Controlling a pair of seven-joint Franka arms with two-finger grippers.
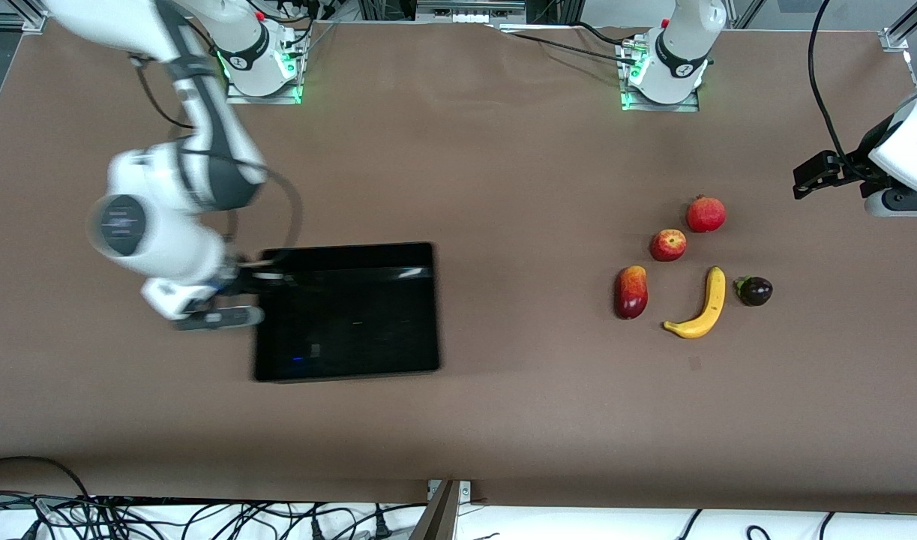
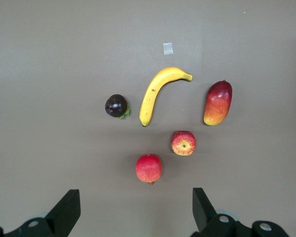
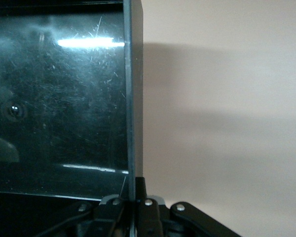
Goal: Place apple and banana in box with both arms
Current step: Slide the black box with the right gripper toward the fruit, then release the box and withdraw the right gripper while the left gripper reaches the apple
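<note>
The apple (image 1: 668,244) lies among the fruit toward the left arm's end of the table, with the banana (image 1: 704,304) nearer to the front camera. Both show in the left wrist view, the apple (image 2: 183,143) and the banana (image 2: 158,91). My left gripper (image 1: 818,176) hangs high in the air beside the fruit group, open and empty (image 2: 135,197). The black box (image 1: 353,322) lies toward the right arm's end. My right gripper (image 1: 257,283) is shut on the box's side wall (image 3: 130,98), one finger on each side of it (image 3: 134,185).
A plain red round fruit with a crown tip (image 1: 705,214) lies just farther from the front camera than the apple. A red-and-yellow mango (image 1: 631,292) and a dark purple fruit (image 1: 755,290) flank the banana. A small pale tag (image 2: 168,48) lies on the brown table.
</note>
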